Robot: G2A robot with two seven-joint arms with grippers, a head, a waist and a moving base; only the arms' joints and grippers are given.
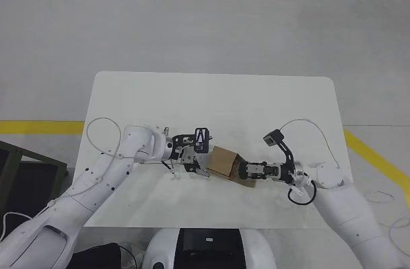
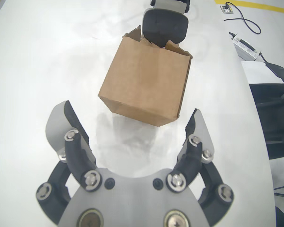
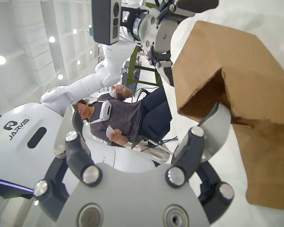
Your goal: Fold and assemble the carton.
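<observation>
A brown carton point(image 1: 223, 161) lies on its side on the white table point(image 1: 258, 101), between the two grippers. In the left wrist view the carton point(image 2: 144, 81) has its closed end toward my left gripper point(image 2: 131, 106), which stands open just short of that end, a finger off each side. My right gripper point(image 3: 144, 116) is open at the carton's other, open end point(image 3: 239, 72). One of its fingers point(image 3: 215, 116) is just in front of the opening, above a loose flap; the other stays clear. From above, the left gripper point(image 1: 199, 165) and the right gripper point(image 1: 245, 169) flank the carton.
The carton sits near the table's middle, with bare table behind and to both sides. A power adapter point(image 2: 245, 48) with black cables lies off the table's edge. Yellow tape point(image 1: 36, 126) marks the floor.
</observation>
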